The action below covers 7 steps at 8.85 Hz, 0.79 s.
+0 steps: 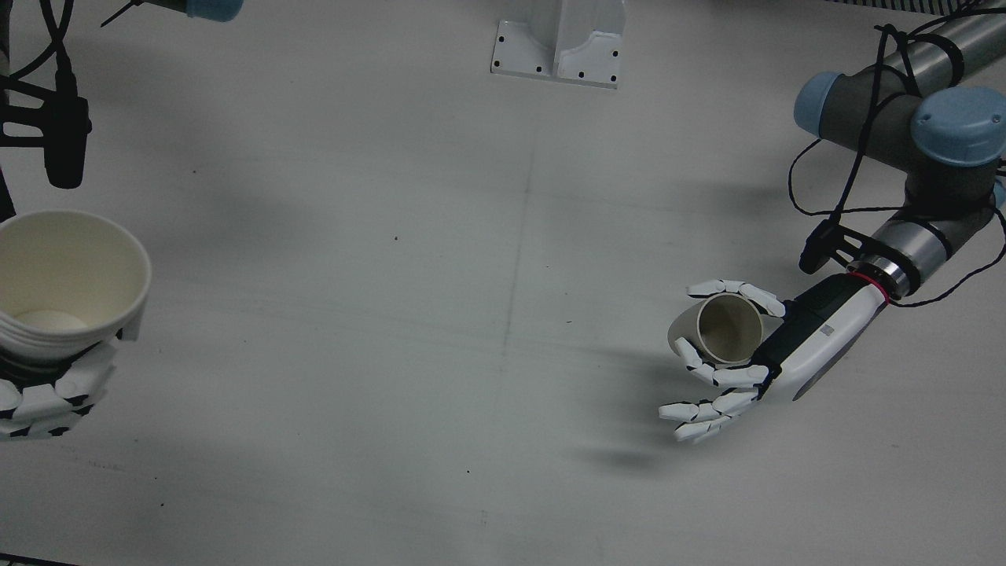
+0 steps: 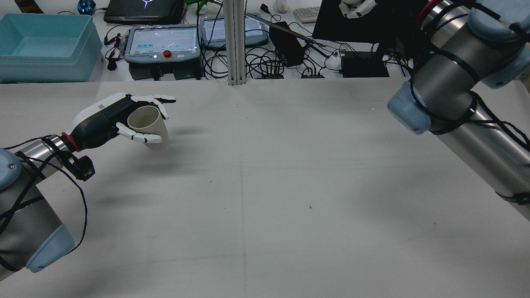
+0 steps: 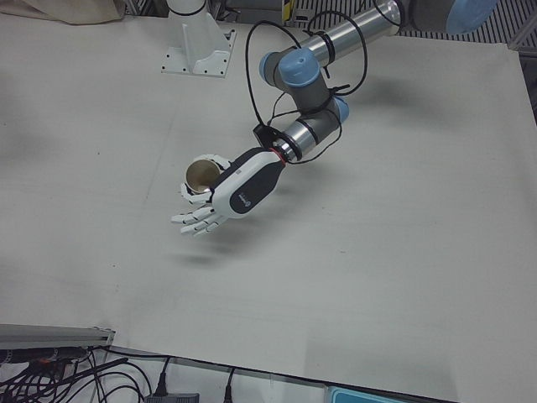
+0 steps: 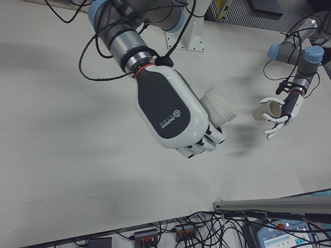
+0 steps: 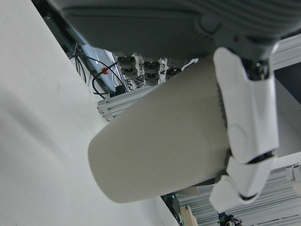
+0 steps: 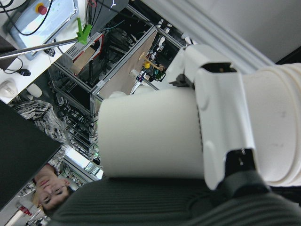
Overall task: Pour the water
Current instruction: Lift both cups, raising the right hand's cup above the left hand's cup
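Note:
My left hand is shut on a beige paper cup and holds it tilted above the table on my left side. The cup's mouth faces up and its inside looks empty. The same hand and cup show in the rear view, and the cup fills the left hand view. My right hand is shut on a stack of white paper cups, held on its side and high at the opposite edge. The right-front view shows this hand and the stack well above the table.
The white table has a faint seam down its middle. A white pedestal base stands at its robot side. Beyond the far edge sit a blue bin, teach pendants and cables.

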### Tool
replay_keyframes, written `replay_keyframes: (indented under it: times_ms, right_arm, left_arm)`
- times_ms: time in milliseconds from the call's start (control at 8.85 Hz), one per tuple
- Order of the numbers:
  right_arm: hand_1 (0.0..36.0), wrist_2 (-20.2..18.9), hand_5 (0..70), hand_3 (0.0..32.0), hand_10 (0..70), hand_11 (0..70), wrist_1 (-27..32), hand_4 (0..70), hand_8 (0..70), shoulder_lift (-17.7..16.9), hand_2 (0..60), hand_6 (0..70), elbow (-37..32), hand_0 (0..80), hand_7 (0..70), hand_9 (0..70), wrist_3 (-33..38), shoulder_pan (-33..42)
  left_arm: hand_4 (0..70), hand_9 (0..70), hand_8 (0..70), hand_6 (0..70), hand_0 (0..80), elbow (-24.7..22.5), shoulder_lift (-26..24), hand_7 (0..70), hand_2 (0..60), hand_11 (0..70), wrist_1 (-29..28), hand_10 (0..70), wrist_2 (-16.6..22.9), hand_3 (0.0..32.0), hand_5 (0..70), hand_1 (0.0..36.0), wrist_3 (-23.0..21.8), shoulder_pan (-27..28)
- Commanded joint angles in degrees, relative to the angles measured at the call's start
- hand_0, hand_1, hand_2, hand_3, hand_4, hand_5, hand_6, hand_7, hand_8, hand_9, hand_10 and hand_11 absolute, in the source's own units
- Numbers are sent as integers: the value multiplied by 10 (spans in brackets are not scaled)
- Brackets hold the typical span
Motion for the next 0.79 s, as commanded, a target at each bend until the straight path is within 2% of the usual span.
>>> replay_keyframes:
  times_ms: [0,226,339,452,678]
  right_arm:
    - [360,34,700,0,339,516,-86,310,609,88,595,647,27,800,700,700,-123,-106]
    - [360,81,700,0,340,518,-101,317,595,86,596,643,22,800,700,700,-225,-195]
    - [360,107,700,0,342,522,-101,318,587,83,594,639,19,800,700,700,-251,-224]
    - [360,129,700,0,346,527,-101,311,574,82,553,624,18,800,700,700,-274,-241]
    - [360,148,700,0,348,529,-101,308,560,85,547,615,7,800,700,700,-304,-253]
  left_arm:
    - [700,117,79,170,524,-11,-67,184,600,96,77,56,-1,0,690,300,52,47]
    - [699,109,75,167,523,-17,-70,171,600,93,79,53,0,0,679,309,46,46]
    - [698,108,74,166,521,-18,-72,171,600,91,79,52,0,0,678,308,46,46]
    - [699,108,74,167,521,-18,-78,171,600,89,79,51,0,0,677,302,46,46]
    - [700,109,74,170,520,-18,-94,175,600,89,95,51,0,0,681,303,47,45]
